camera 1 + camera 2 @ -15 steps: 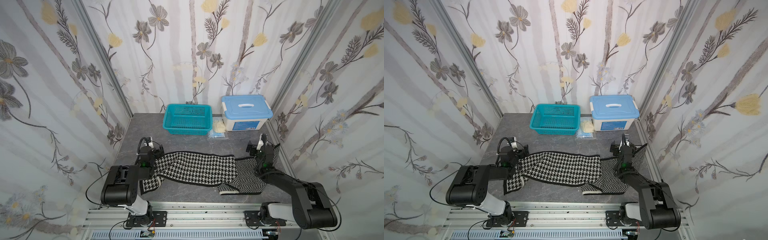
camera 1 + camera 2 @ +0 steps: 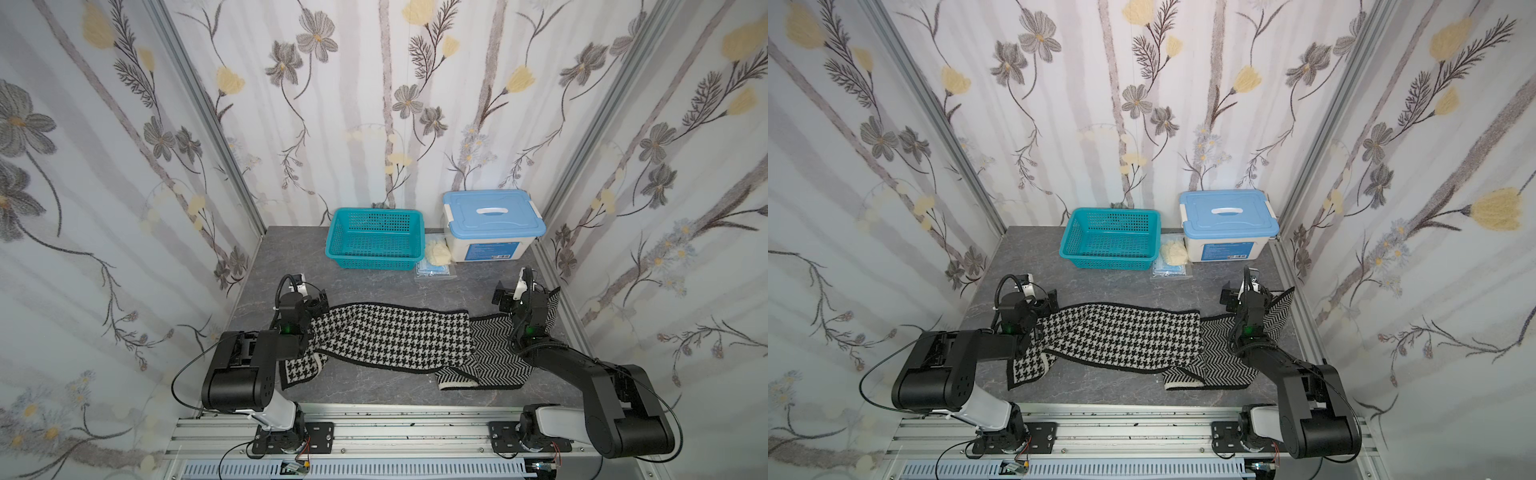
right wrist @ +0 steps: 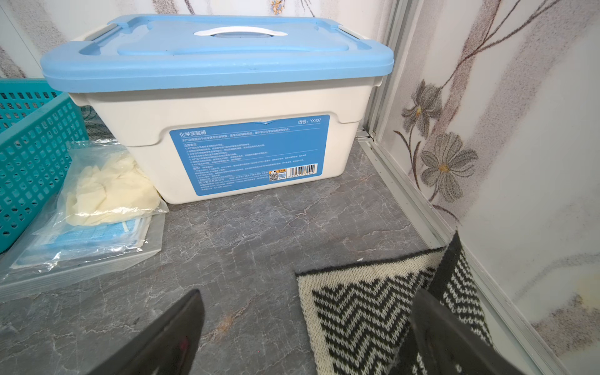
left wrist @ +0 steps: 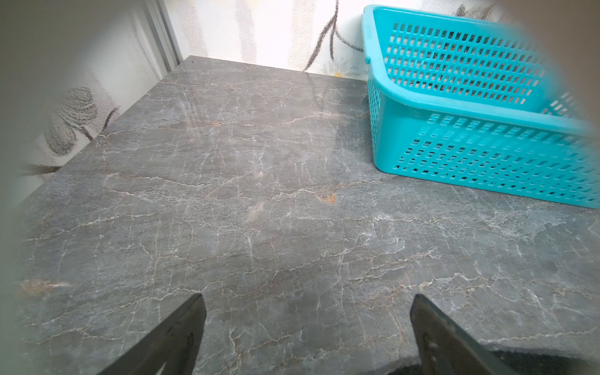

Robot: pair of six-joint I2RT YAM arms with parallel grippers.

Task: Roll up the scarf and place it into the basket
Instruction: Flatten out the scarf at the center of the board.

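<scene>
Scarf [image 2: 390, 338] is lying unrolled across the near half of the table [image 2: 374, 286], houndstooth showing on the left, herringbone on the right, its right corner leaning up the side wall [image 3: 519, 162]. I am seeing the left gripper [image 4: 307, 302] and right gripper [image 3: 308, 295] both spread wide, gripping nothing, each hovering over one end of it. The basket [image 2: 374, 241] is sitting at the back wall, well apart from the scarf.
</scene>
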